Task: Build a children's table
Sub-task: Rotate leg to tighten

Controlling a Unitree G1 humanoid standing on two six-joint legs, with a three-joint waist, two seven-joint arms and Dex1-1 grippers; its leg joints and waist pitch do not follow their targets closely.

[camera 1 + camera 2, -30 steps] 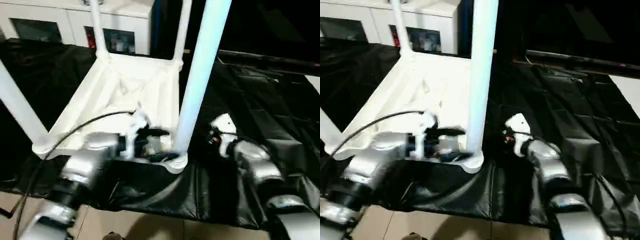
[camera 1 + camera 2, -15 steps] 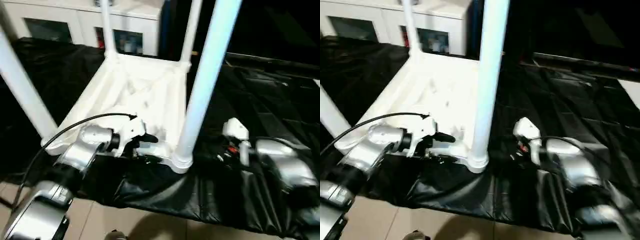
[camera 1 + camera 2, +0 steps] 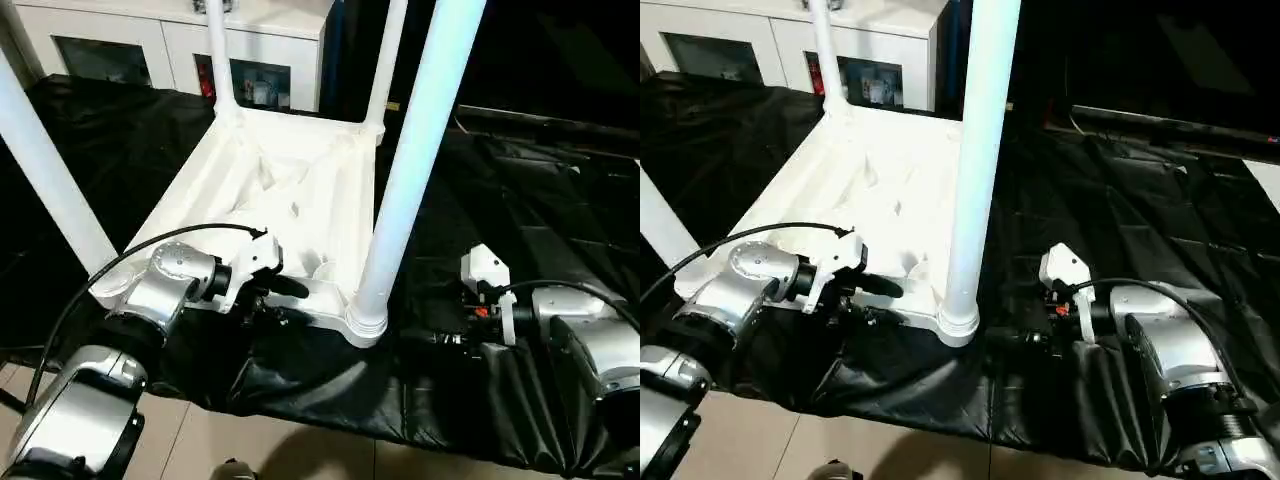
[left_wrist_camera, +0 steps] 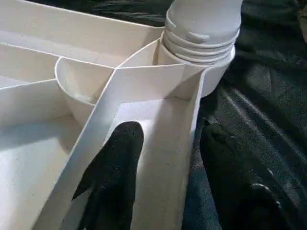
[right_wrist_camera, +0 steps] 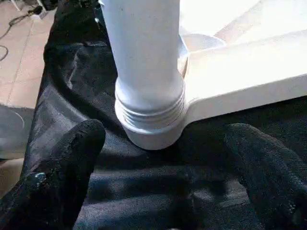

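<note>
The smooth white plastic table top lies ribbed underside up on a worktop draped in crinkled black sheet, tapered tubular legs standing in its round corner sockets. The left claw straddles the near rim, partly open. The right claw gapes wide, empty, facing the threaded socket.

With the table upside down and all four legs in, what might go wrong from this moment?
1. The left gripper has its fingers astride the rim wall of the white ribbed plastic table top; pulling there may drag it over the black sheet.
2. The near white tubular leg stands tall beside the open right gripper; a knock could loosen it in its round corner socket.
</note>
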